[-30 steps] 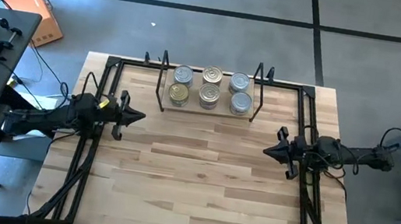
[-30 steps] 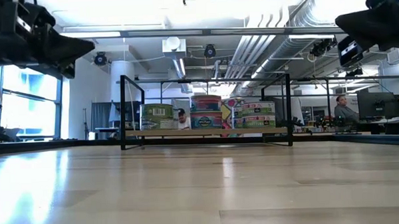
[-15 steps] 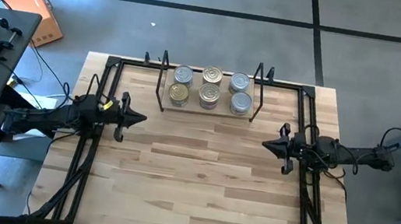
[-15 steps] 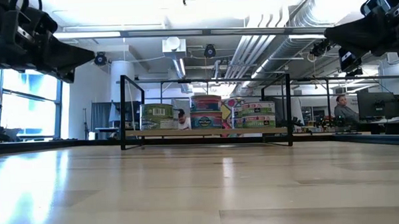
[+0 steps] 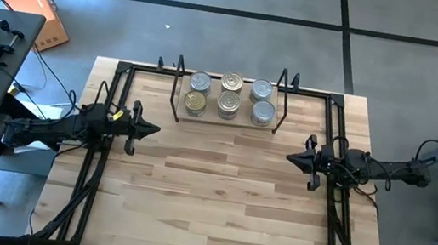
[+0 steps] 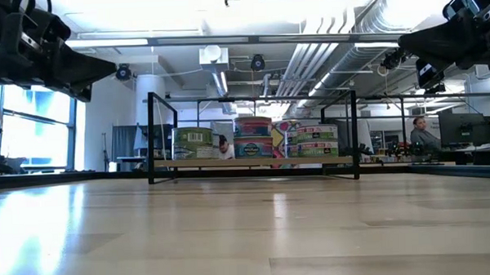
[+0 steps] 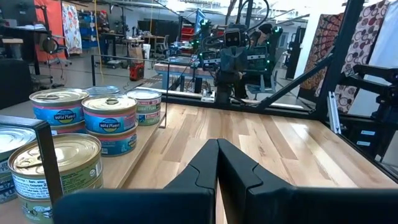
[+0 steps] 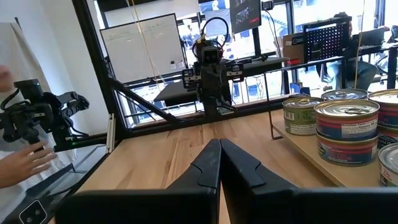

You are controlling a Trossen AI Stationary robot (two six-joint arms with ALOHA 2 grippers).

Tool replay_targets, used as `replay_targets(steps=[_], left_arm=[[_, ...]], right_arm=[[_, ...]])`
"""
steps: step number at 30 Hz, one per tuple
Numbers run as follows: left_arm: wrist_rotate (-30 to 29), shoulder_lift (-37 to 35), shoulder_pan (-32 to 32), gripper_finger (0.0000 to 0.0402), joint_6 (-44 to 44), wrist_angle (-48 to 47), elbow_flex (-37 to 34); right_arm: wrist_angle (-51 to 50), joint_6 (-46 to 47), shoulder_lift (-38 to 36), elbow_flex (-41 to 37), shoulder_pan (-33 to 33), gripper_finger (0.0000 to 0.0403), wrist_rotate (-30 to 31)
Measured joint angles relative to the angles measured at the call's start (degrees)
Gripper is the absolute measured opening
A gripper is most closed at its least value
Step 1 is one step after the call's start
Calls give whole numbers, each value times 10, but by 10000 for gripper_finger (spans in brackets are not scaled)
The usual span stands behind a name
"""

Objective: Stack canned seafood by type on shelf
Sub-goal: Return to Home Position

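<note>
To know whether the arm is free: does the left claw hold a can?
No: in the left wrist view the left claw is shut with nothing in it, and the cans stand apart from it.

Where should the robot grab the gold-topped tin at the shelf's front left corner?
Probably from above, pinching its curved side wall: the gold-topped tin stands upright, its flat lid offers no hold, and a silver-topped tin sits close behind. The left hand is nearer.

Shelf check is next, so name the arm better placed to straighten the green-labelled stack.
Left. The left hand, shut, sits on the green-labelled stack's side of the shelf; the right hand waits across the table, beyond the other tins.
</note>
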Motion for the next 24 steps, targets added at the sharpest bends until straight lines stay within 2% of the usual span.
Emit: replay_targets(steps=[8, 13, 20, 24], left_arm=[[-1, 0, -2, 0, -1, 0, 0], [-13, -10, -42, 0, 20, -2, 1], [-26, -11, -134, 0, 38, -5, 1], [-27, -9, -156, 0, 40, -6, 1]], right_arm=[[0, 0, 0, 0, 0, 0, 0], [-1, 0, 0, 0, 0, 0, 0], [-2, 0, 0, 0, 0, 0, 0], [-2, 0, 0, 0, 0, 0, 0]])
